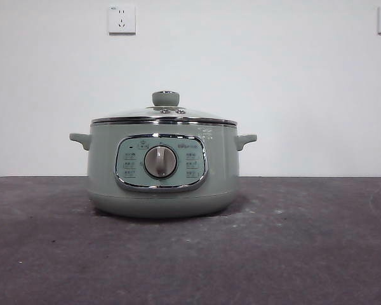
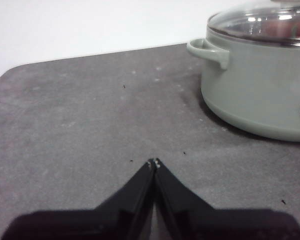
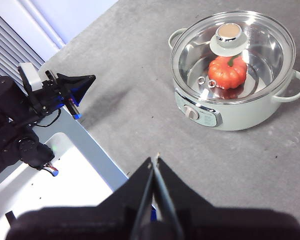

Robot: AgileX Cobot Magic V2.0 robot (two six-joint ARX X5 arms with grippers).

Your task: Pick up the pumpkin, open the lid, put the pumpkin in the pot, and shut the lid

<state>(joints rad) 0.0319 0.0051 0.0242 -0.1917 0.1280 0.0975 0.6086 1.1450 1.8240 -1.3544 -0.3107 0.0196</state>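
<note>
The sage-green pot (image 1: pixel 162 168) stands in the middle of the table with the glass lid (image 1: pixel 165 114) closed on it. In the right wrist view the orange pumpkin (image 3: pixel 228 71) lies inside the pot (image 3: pixel 230 112), seen through the lid (image 3: pixel 229 40). My right gripper (image 3: pixel 155 161) is shut and empty, high above the table, away from the pot. My left gripper (image 2: pixel 154 163) is shut and empty, low over the table beside the pot (image 2: pixel 255 95). It also shows in the right wrist view (image 3: pixel 77 82) at the table's edge.
The dark grey table (image 1: pixel 305 248) ends at a white wall with two sockets (image 1: pixel 121 19). In the right wrist view a white base (image 3: pixel 65 185) and the left arm's black body (image 3: pixel 15 125) lie past the table's edge.
</note>
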